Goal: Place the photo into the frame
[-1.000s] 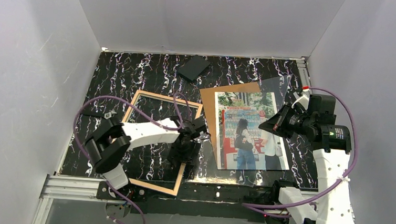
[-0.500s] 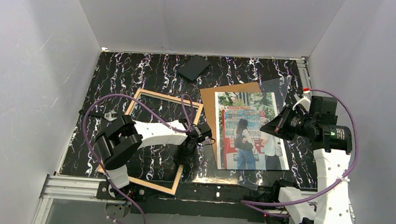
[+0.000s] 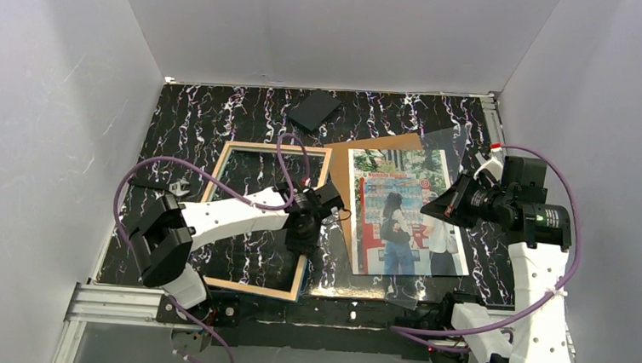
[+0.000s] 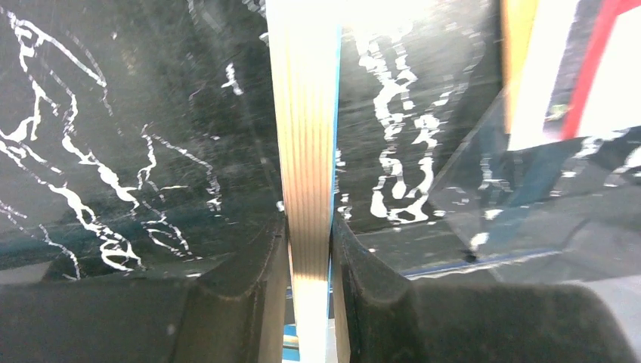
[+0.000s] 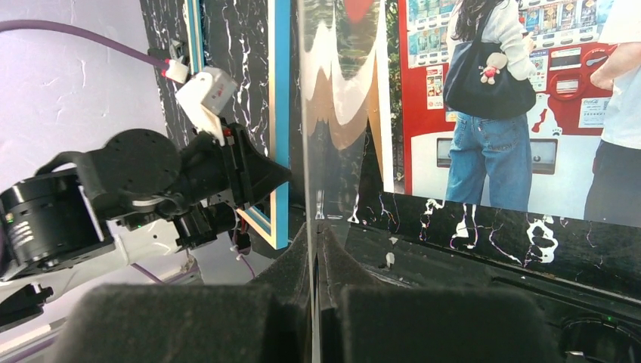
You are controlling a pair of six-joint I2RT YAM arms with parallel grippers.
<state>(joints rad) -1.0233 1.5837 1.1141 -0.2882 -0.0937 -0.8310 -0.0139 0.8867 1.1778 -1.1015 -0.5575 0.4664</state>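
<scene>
At the frame's right rail, the left gripper (image 4: 308, 242) is clamped across the wood strip, one finger on each side, with the tan face up and a blue edge showing beside it. That grip looks meant to steady or shift the frame (image 3: 269, 149), which lies flat on the left half of the table (image 3: 194, 121). Its opening holds no picture; only the marbled tabletop shows through it.

Across the table, the right gripper (image 5: 316, 242) is pinched tight on the right edge of a clear sheet (image 5: 340, 91). It seems to tilt that side up, probably to uncover what lies beneath. Under the sheet the photo (image 3: 396, 212) lies face up on a brown board (image 3: 340, 161), just right of the frame and not yet in it. A small black slab (image 3: 314, 110) sits apart near the far edge.
</scene>
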